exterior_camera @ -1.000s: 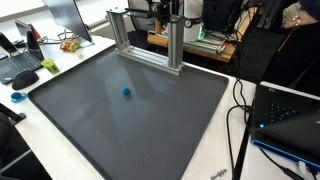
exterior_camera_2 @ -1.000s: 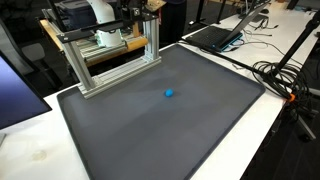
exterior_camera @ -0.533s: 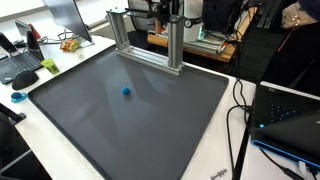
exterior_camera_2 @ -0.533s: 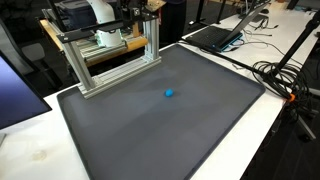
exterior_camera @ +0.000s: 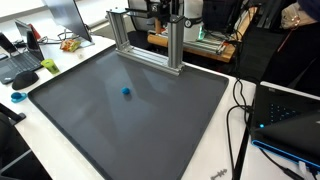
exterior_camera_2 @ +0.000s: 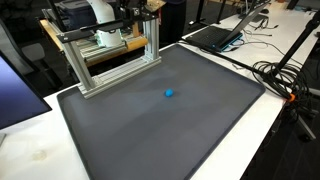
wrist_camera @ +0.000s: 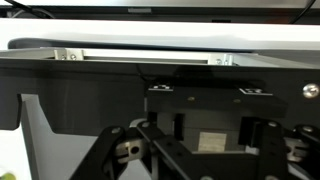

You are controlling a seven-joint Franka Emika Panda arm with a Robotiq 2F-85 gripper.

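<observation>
Ball far from end effector.

Tiny blue object, identity indistinct

A small bright blue ball stands out on the plain, unpatterned dark grey mat over a white table, beside a pale silver aluminium frame, a black open laptop and black cables.
</observation>
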